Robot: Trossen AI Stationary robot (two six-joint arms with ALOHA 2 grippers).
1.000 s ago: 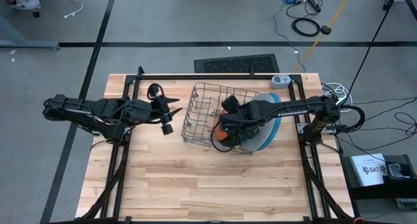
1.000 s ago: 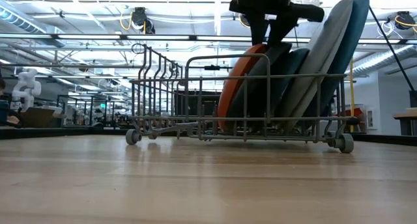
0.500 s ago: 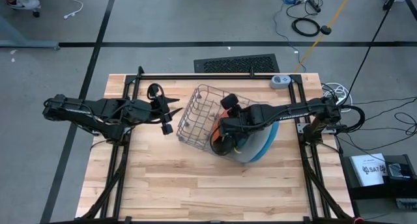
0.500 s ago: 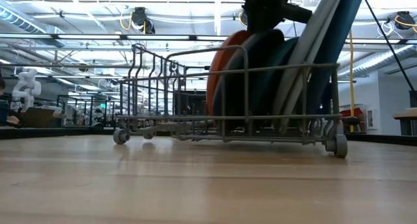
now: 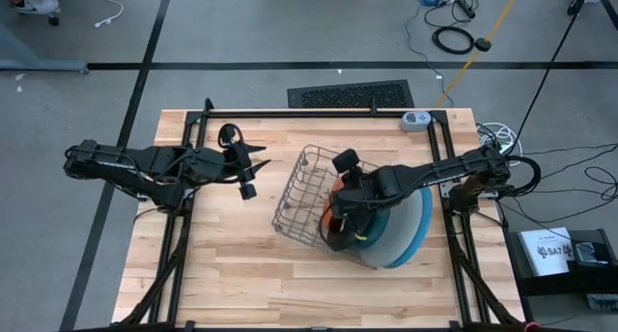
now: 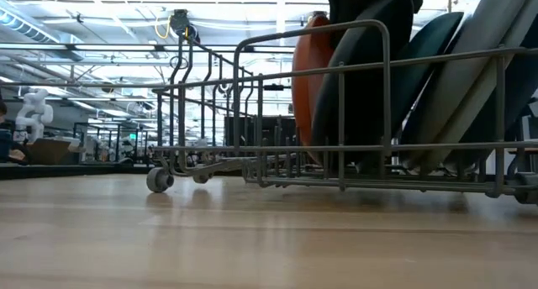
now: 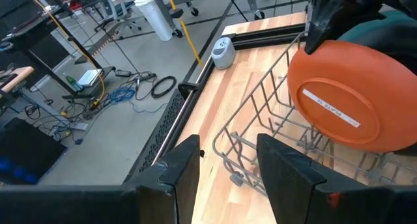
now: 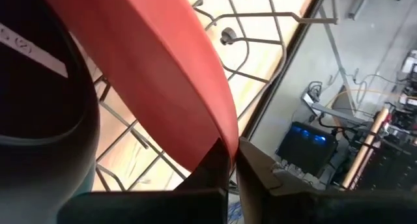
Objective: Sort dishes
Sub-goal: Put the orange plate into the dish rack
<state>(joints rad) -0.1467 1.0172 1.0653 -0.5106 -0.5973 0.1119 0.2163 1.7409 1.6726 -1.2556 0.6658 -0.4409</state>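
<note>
The right gripper is clamped on the orange plate's rim inside the wire dish rack, centre-right on the wooden table. The left gripper, part-open and empty, hovers centre-left. Cables litter the grey floor above.

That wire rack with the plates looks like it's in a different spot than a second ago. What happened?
The right gripper closed on the rim of the orange plate. Meanwhile the rack with its plates swung round and slid toward the front of the table, nearer the low camera. The left gripper stayed where it was, open beside the rack.
</note>
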